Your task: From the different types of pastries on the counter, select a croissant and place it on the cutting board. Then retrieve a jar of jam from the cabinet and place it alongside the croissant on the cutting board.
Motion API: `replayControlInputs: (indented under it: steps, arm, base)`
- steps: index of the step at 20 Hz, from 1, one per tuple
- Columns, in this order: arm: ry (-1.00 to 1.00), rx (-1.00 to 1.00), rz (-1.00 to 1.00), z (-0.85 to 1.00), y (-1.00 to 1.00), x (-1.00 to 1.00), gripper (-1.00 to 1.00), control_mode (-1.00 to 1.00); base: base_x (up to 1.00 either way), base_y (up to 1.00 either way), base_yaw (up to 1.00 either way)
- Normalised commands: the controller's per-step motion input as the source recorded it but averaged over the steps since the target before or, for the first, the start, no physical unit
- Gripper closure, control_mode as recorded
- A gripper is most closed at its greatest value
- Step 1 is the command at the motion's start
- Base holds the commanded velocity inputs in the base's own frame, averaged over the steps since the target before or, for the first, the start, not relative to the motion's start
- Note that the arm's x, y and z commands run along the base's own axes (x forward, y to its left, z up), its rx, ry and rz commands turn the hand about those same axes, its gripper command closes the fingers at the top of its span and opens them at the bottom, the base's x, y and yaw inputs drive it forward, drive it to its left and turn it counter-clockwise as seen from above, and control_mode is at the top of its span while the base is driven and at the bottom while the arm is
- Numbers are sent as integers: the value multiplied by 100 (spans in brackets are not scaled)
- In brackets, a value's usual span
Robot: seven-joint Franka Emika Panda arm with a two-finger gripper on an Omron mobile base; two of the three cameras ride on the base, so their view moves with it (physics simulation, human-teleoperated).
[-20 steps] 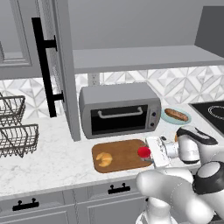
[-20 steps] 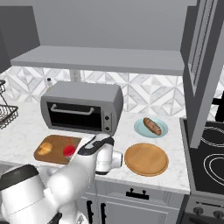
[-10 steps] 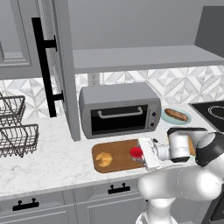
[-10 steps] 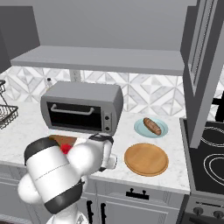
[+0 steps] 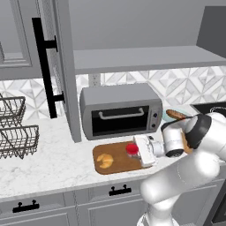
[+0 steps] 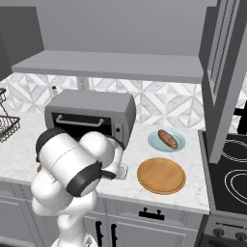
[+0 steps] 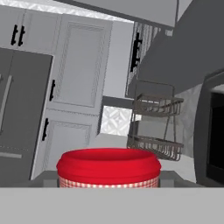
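I have the grey cabinet (image 5: 62, 66) swung open ahead of me, its tall door carrying one long black bar handle (image 5: 44, 66) over a plain grey shelf (image 5: 145, 57). Below it runs the counter (image 5: 48, 163), white marble with grey veins, above grey drawers with black pulls. One boxy silver toaster oven (image 5: 120, 110) with a dark glass front stands against the patterned tile wall, and one two-tier black wire rack (image 5: 15, 132) sits to its left. In the right base view I count one round flat wooden disc (image 6: 161, 175) and one teal plate (image 6: 166, 141) bearing a long brown pastry (image 6: 168, 138). The cutting board (image 5: 112, 165), a flat brown wooden rectangle with rounded corners, lies just before the oven. One small golden croissant (image 5: 105, 160) rests on its left part. My gripper (image 5: 137, 151) reaches sideways over the board's right part, clamped on the jar of jam (image 5: 131, 149), whose smooth round red lid (image 7: 108, 163) and red-checked band show in the hand view.
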Motion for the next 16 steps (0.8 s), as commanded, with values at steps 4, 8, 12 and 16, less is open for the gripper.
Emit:
replayControlInputs:
  steps: [4, 8, 12, 16]
  arm:
    - [0, 0, 0, 0, 1, 17, -100, -100]
    - [0, 0, 0, 0, 0, 0, -100, -100]
    - [0, 0, 0, -5, 0, 0, -100, -100]
    - [0, 0, 0, -2, 0, 0, -100, -100]
  base:
    - [0, 0, 0]
    - [0, 0, 0]
    - [0, 0, 0]
    - [0, 0, 0]
